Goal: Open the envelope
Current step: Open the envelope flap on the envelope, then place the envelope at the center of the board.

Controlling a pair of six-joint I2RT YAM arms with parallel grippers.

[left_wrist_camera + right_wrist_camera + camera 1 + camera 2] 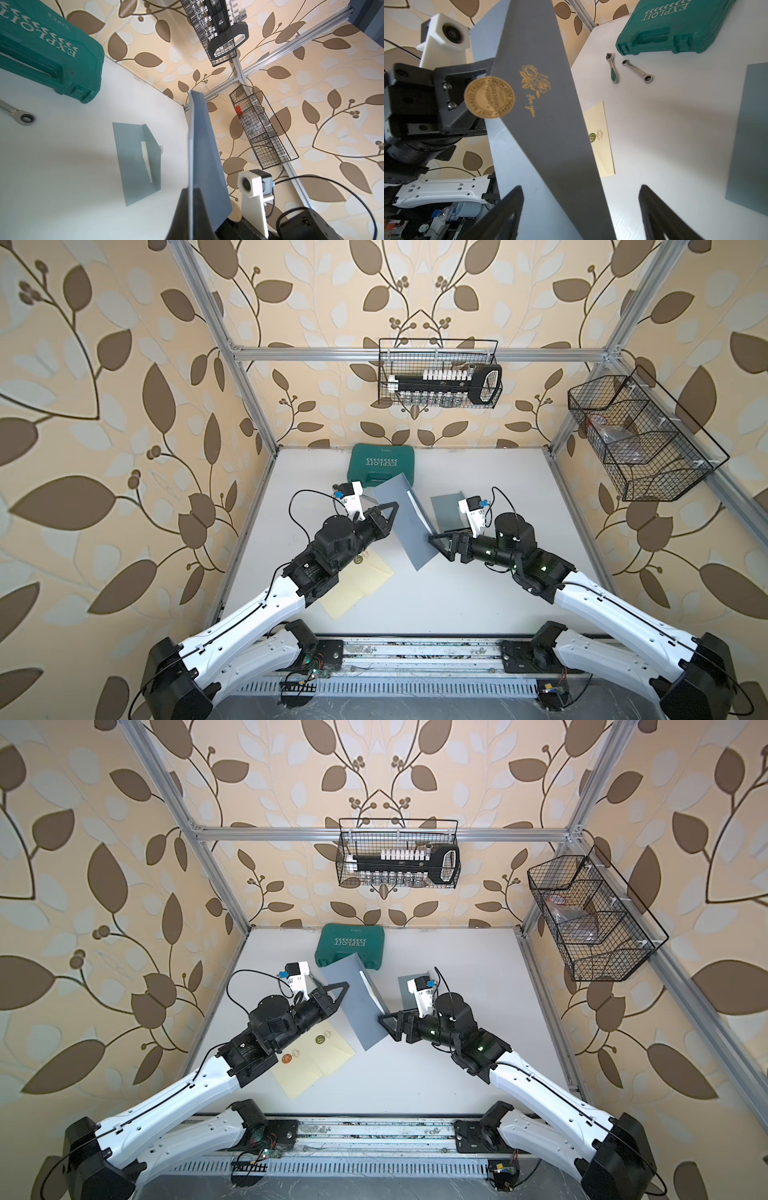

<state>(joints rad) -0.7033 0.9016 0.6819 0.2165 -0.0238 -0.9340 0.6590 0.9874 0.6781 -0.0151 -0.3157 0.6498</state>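
The grey-blue envelope [401, 531] is held up over the middle of the tabletop [478, 593], tilted, with its long side running from near the back edge toward the centre. The left fingers [179, 216] are clamped shut on one of its edges, and the left wrist view shows the paper pinched edge-on between them. The right fingers [513, 199] stand wide apart and grip nothing. The edge of the envelope's flap [548, 128] passes through the gap between them without being pinched.

The flap is lifted away from the paler body of the envelope. It carries a gold rose print with the words "For you". A round gold sticker [489, 97] clings to its tip and hangs free of the body.

A second grey envelope [133, 162] lies flat on the tabletop toward the right edge, its flap folded open. Two cream envelopes [316, 1065] lie near the left edge toward the front, partly under the left arm [166, 1102]. A green tool case [382, 466] sits against the back edge, left of centre. A ratchet [613, 71] and a ring spanner [637, 71] lie just beside each other on the tabletop near the case.
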